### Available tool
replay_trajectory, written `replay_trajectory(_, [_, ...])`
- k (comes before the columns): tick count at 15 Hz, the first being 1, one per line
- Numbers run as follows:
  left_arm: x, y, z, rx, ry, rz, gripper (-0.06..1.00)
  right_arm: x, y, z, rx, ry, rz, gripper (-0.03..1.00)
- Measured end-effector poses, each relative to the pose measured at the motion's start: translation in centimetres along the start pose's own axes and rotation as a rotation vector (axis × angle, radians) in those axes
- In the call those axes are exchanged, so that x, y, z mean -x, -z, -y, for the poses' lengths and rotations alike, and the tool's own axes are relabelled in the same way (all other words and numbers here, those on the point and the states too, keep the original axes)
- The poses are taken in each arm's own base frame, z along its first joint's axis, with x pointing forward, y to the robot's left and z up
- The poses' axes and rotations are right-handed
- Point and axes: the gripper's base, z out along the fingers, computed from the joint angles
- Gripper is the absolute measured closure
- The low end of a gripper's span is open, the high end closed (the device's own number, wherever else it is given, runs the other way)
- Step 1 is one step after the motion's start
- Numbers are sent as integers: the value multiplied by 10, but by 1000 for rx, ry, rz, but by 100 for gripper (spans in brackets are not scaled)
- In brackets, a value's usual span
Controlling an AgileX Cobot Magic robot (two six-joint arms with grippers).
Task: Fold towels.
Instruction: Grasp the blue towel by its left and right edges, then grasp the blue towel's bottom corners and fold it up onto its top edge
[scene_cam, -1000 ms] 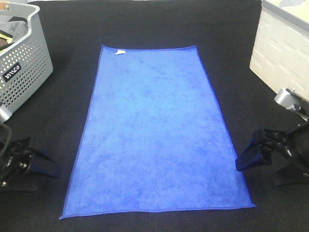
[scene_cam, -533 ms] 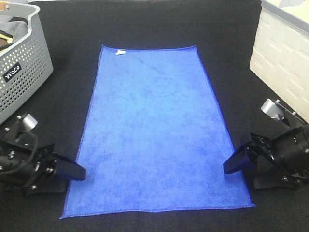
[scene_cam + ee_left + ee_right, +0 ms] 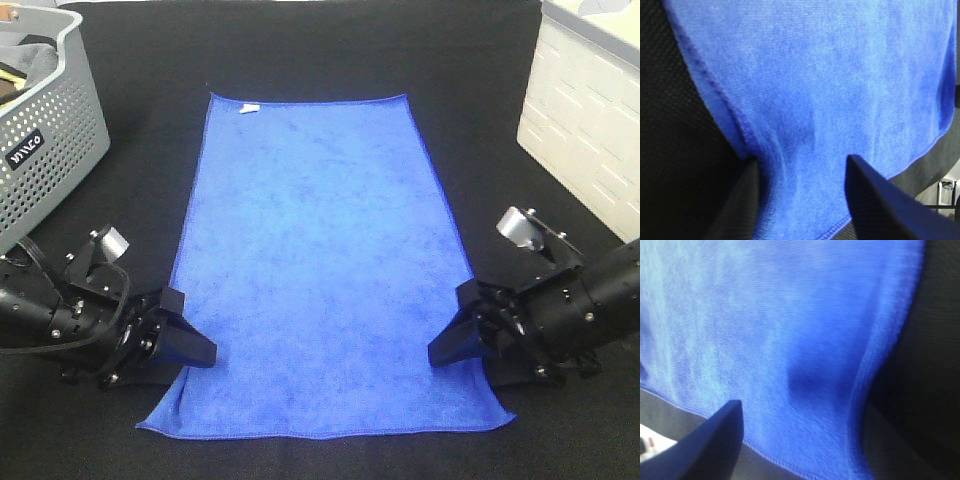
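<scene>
A blue towel (image 3: 320, 250) lies flat lengthwise on the black table, with a white tag at its far left corner. My left gripper (image 3: 192, 328) is open at the towel's left long edge near the front corner. In the left wrist view the towel (image 3: 830, 75) bunches between its two spread fingers (image 3: 875, 200). My right gripper (image 3: 446, 324) is open at the right long edge near the front corner. In the right wrist view the towel (image 3: 765, 305) covers the left and middle of the frame and one finger (image 3: 715, 440) shows; the other is hard to make out.
A grey perforated basket (image 3: 50, 120) holding cloth stands at the back left. A white box (image 3: 590, 110) stands at the back right. The black table surface (image 3: 320, 50) surrounds the towel.
Both grippers have moved inward from beside the towel onto its long edges near the front corners. The front corners have been pushed slightly inward.
</scene>
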Motion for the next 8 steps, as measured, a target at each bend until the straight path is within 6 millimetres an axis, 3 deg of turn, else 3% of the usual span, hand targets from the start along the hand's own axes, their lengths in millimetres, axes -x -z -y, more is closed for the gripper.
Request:
replay_trajectory(2, [1,-2,-2,17,2,1,59,1,-2,-1,-36,-58,22,45])
replay_trajectory(4, [1,-2,-5,46,-8,0,86,2,-3,2,-76,-88,39,76])
replay_trajectory(5, [1,-2,-6,51,-15,-5,93,3,-4,4,-87,-91,41,89])
replay_trajectory(6, [0,-2,-6,52,-13,-10,94,2,-4,4,-87,-103,37,96])
replay_trajectory(8, [0,2,-4,65,-18,-18,94,3,-3,3,-85,-117,43,97])
